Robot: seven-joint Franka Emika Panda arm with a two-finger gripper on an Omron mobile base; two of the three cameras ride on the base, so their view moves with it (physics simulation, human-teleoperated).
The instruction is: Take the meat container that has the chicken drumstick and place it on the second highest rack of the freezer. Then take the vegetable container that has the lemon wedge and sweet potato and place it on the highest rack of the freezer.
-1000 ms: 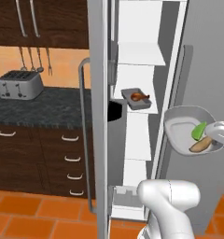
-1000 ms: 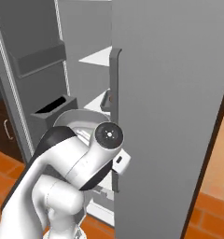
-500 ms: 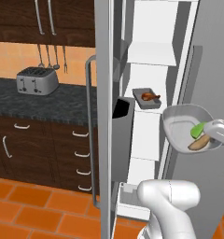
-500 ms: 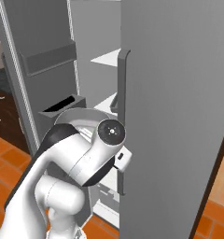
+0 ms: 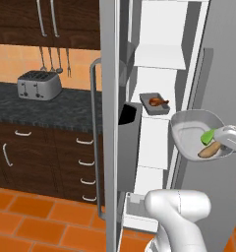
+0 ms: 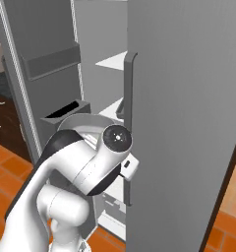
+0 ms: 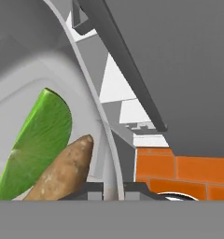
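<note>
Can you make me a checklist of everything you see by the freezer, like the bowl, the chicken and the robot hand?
Surface: white freezer racks behind the open door.
Job's things: meat container with chicken drumstick sits on a rack; vegetable container with lemon wedge and sweet potato is held up beside the freezer.
Clutter: nothing seen.
Grippers: gripper shut on the vegetable container's rim.
Cables: nothing seen.
Surroundings: toaster on dark counter, orange floor tiles.
</note>
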